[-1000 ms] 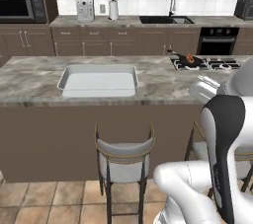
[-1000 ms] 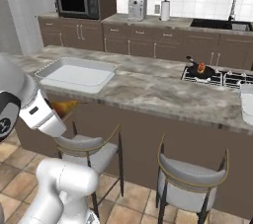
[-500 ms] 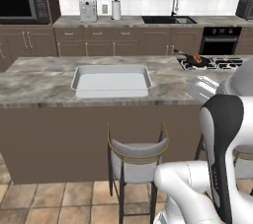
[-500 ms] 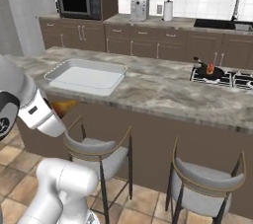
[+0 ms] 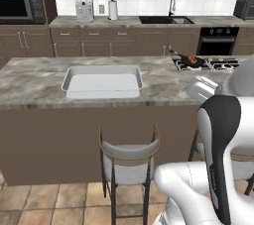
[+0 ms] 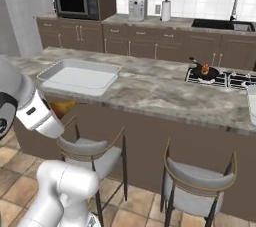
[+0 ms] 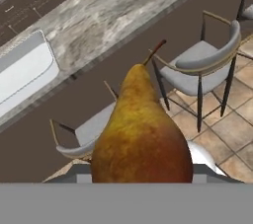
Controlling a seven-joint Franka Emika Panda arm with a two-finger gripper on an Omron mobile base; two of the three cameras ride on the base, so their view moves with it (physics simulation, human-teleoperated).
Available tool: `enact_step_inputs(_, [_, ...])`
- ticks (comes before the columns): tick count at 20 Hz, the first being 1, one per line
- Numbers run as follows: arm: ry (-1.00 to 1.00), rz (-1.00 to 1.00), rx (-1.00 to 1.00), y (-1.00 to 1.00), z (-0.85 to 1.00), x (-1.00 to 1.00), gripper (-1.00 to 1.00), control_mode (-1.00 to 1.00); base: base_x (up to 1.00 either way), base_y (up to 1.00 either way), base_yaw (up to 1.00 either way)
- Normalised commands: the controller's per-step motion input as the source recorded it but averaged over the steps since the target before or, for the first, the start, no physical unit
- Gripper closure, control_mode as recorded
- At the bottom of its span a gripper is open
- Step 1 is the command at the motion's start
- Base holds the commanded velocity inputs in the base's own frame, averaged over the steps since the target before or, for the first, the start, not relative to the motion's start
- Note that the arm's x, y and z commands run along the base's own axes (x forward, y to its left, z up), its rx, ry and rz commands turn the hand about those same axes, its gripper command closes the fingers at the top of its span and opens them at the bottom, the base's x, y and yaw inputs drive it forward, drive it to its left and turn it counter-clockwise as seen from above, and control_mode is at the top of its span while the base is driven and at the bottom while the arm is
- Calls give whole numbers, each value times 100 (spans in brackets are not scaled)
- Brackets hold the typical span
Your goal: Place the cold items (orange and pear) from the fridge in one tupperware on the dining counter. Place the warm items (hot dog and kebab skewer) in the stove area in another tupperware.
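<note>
A brown-yellow pear (image 7: 141, 129) with a red blush and a thin stem looms large in the hand view, and my gripper (image 6: 59, 112) is shut on it. In the right base view the pear (image 6: 62, 106) hangs below the edge of the dining counter (image 6: 150, 91), at its near side. On that counter lies a shallow clear tupperware (image 5: 102, 81) (image 6: 80, 76) (image 7: 20, 70). A second pale tupperware (image 5: 201, 90) sits further right, partly out of view. A dark pan holding something red (image 5: 191, 60) (image 6: 205, 70) rests on the stove. The orange is out of view.
Two grey-seated bar stools (image 6: 90, 148) (image 6: 192, 181) stand against the counter's near side, one right beside the pear. Along the back wall run a microwave (image 5: 17, 7), a coffee machine (image 5: 84, 9), a sink (image 5: 166, 19) and an oven (image 5: 216, 45).
The whole picture has slid sideways and back a little as the base moved. The pear stays in the shut gripper, at the same spot in the right base view.
</note>
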Motion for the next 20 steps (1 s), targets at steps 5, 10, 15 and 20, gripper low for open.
enact_step_inputs(5, [0,0,0,0,0,0,100,100,-42,-100,-6])
enact_step_inputs(10, [0,0,0,0,0,0,100,100,-37,-95,-5])
enact_step_inputs(15, [0,0,0,0,0,0,100,100,8,-81,-12])
enact_step_inputs(20, [0,0,0,0,0,0,100,100,22,-75,-21])
